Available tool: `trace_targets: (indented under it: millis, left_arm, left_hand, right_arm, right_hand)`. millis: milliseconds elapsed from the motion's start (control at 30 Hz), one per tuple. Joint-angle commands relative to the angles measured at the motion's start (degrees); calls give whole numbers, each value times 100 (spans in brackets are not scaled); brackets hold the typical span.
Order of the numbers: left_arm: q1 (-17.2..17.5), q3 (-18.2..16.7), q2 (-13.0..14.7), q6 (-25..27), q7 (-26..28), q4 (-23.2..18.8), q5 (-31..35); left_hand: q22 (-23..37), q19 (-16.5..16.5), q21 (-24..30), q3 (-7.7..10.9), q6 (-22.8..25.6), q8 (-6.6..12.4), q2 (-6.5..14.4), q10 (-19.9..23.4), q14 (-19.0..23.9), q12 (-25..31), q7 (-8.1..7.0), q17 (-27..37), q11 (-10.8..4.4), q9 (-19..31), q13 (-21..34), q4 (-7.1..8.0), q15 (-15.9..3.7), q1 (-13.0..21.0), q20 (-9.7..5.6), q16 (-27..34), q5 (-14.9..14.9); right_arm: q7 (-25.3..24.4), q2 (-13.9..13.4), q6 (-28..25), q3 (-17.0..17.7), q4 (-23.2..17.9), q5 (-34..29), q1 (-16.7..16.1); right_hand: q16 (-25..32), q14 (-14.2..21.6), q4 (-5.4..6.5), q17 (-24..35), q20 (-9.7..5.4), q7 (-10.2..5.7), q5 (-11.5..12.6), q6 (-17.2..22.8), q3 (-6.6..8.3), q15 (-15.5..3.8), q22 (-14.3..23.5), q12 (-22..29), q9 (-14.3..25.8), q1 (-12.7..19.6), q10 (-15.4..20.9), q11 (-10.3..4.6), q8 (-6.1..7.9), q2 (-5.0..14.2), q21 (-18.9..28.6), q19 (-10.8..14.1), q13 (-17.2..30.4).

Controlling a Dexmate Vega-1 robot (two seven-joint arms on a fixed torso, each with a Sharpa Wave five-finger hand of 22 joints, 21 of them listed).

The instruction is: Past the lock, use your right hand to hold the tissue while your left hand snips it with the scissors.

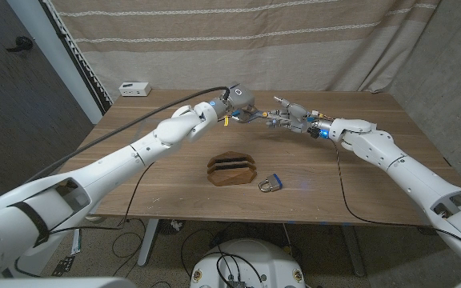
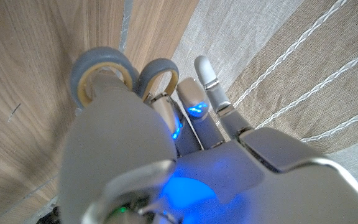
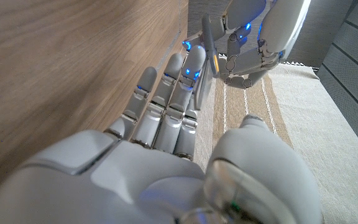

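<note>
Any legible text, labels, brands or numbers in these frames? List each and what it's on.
None readable.
White box at the table's far left corner: any marking too small to read.
Padlock with the blue body: no legible brand or number.
Scissors handles in the left robot hand: no print visible.

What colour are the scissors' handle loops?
Grey, with tan inside; the scissors show best in the left wrist view.
</note>
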Motion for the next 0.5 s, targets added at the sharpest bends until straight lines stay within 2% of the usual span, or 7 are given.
trace_targets:
  millis: [33,200,233,300,500]
  left_arm:
    - [213,-245,-14,199,208,-79,-408]
    - [261,-263,35,283,233,-158,-391]
    - [273,-266,45,295,221,-182,-393]
    - [308,-286,61,307,248,-217,-421]
    - [506,-449,13,387,521,-243,-761]
  left_hand:
    - [19,-11,21,23,17,859,320,65,53,47,37,4,-8,-2,3,9,2,351,-884,-7,-18]
    - [37,-8,17,25,43,886,318,71,73,37,43,6,-10,-47,-13,20,3,350,-886,-8,-25]
    - [34,-11,18,24,31,892,313,74,74,44,43,6,-9,-34,-6,20,3,347,-884,-8,-26]
    - [25,-11,19,29,39,892,312,43,77,8,49,6,-10,-59,-43,18,3,349,-884,-9,-27]
    - [-1,-53,6,20,46,891,288,72,79,26,48,6,-10,-104,-26,23,3,324,-879,-11,-40]
  right_arm:
    - [-118,-13,-76,70,-47,72,-75]
    - [-161,-24,-53,95,-57,82,-118]
    - [-178,-22,-82,106,-63,107,-127]
    - [-178,-19,-64,102,-52,100,-134]
    - [-206,0,-104,115,-48,146,-155]
  right_hand:
    - [-10,2,18,-13,-28,50,65,23,-66,-377,25,-14,-11,-118,7,46,35,7,-53,26,-6]
    - [-28,-30,11,-26,-18,54,86,9,-108,-358,27,-24,-36,-215,2,59,35,11,-88,29,-29]
    - [-47,-72,3,-32,-5,60,100,8,-128,-356,27,-29,-50,-260,-28,123,38,16,-107,29,-25]
    - [-62,-106,-6,-36,2,59,112,1,-140,-344,28,-26,-62,-290,-48,101,37,22,-126,22,-13]
    - [-134,-287,-45,-48,64,61,152,-55,-175,-279,29,-59,-103,-373,-159,157,28,51,-193,-7,-17]
